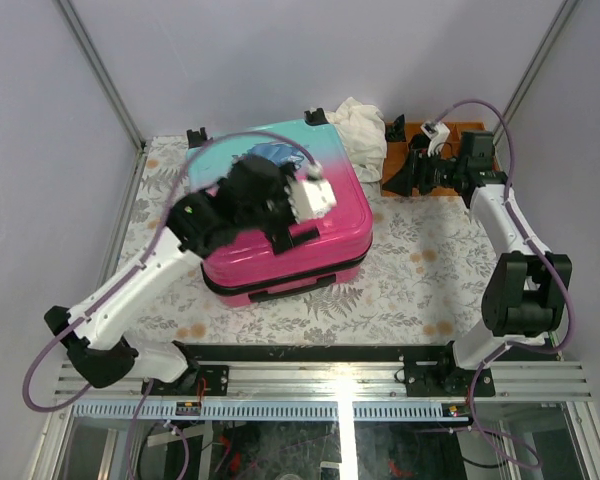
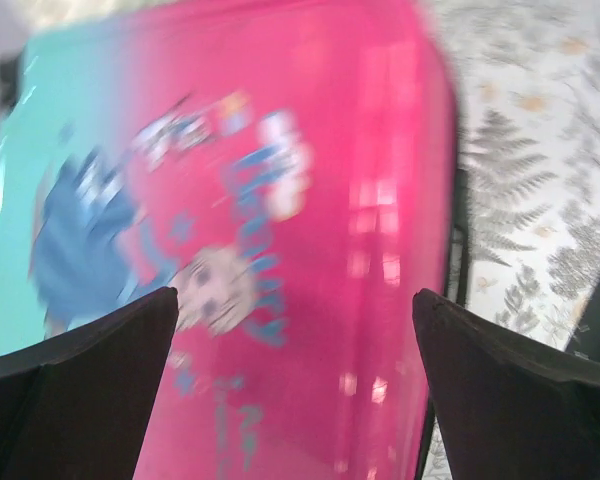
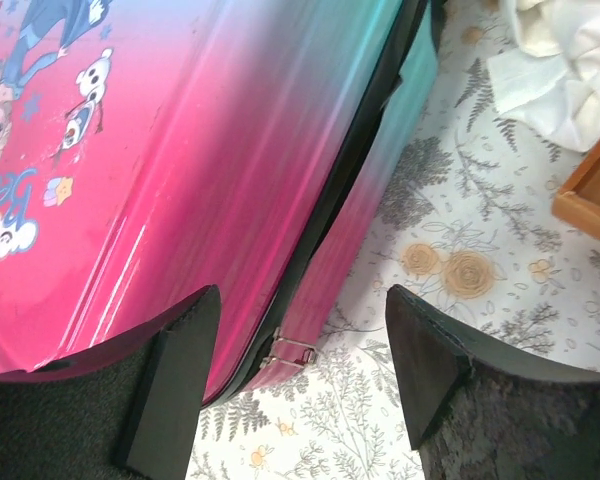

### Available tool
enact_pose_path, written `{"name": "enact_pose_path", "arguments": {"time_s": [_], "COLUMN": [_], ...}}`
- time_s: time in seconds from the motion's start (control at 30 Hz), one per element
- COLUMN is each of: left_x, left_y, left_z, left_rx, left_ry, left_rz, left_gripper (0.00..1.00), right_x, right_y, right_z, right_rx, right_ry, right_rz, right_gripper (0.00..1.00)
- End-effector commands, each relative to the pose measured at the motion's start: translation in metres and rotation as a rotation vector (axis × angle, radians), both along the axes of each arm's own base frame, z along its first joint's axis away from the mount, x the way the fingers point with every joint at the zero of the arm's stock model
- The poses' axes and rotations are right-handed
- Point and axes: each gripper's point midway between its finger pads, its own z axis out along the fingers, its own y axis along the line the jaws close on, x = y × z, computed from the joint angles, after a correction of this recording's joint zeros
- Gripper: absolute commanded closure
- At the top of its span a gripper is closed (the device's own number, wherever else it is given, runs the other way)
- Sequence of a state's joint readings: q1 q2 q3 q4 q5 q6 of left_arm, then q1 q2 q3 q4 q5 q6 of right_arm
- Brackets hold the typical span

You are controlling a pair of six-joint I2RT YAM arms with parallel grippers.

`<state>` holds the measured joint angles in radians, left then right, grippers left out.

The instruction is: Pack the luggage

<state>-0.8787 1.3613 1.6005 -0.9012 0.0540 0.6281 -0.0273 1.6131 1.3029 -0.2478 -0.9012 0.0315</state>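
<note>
Nearest, the left claw [image 2: 295,300] hangs wide open and empty over the printed lid of the princess suitcase [image 1: 320,235], which lies shut mid-frame on the table [image 1: 420,290], while the right claw [image 3: 300,295], likewise spread and empty, faces its zip seam [image 3: 335,200], presumably to fasten it.

The pink-to-teal hard plastic suitcase [image 1: 345,232] gleams glossy and smooth at centre frame on a matt fern-printed table covering [image 1: 420,280]; upper right, crumpled white cloth [image 1: 360,125] beside an orange-brown wooden tray [image 3: 595,190].
</note>
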Motion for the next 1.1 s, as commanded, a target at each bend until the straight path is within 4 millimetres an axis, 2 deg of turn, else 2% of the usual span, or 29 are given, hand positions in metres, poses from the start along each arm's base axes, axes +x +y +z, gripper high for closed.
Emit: {"name": "enact_pose_path", "arguments": {"time_s": [0.0, 0.03, 0.1, 0.23, 0.4, 0.5, 0.57, 0.67, 0.77, 0.97, 1.07], "left_x": [0.038, 0.05, 0.072, 0.104, 0.138, 0.151, 0.159, 0.165, 0.167, 0.162, 0.154], "left_y": [0.044, 0.057, 0.086, 0.145, 0.226, 0.26, 0.278, 0.291, 0.293, 0.272, 0.259], "left_z": [0.031, 0.039, 0.049, 0.048, 0.038, 0.02, 0.006, -0.013, -0.025, -0.045, -0.058], "left_rx": [-0.207, -0.252, -0.348, -0.529, -0.779, -0.84, -0.86, -0.888, -0.91, -0.989, -1.006], "left_ry": [0.116, 0.118, 0.15, 0.264, 0.344, 0.377, 0.395, 0.45, 0.506, 0.638, 0.72], "left_rz": [0.257, 0.314, 0.429, 0.615, 0.848, 0.926, 0.968, 0.985, 0.973, 0.871, 0.809], "left_gripper": [0.0, 0.0, 0.0, 0.0, 0.0, 0.0, 0.0, 0.0, 0.0, 0.0, 0.0], "right_x": [0.016, 0.018, 0.025, 0.033, 0.043, 0.039, 0.029, 0.008, -0.019, -0.069, -0.086], "right_y": [-0.009, -0.009, -0.008, 0.0, 0.021, 0.044, 0.063, 0.088, 0.106, 0.13, 0.133], "right_z": [0.002, 0.005, -0.005, -0.016, -0.033, -0.047, -0.053, -0.061, -0.066, -0.068, -0.067], "right_rx": [-0.061, -0.073, -0.099, -0.13, -0.175, -0.183, -0.178, -0.175, -0.182, -0.165, -0.151], "right_ry": [-0.008, -0.013, 0.013, 0.048, 0.04, 0.053, 0.057, 0.054, 0.044, 0.037, 0.053], "right_rz": [-0.039, -0.043, -0.042, -0.031, -0.017, 0.032, 0.085, 0.176, 0.254, 0.359, 0.383], "right_gripper": [0.26, 0.26, 0.26, 0.26, 0.28, 0.29, 0.29, 0.29, 0.29, 0.29, 0.3]}}
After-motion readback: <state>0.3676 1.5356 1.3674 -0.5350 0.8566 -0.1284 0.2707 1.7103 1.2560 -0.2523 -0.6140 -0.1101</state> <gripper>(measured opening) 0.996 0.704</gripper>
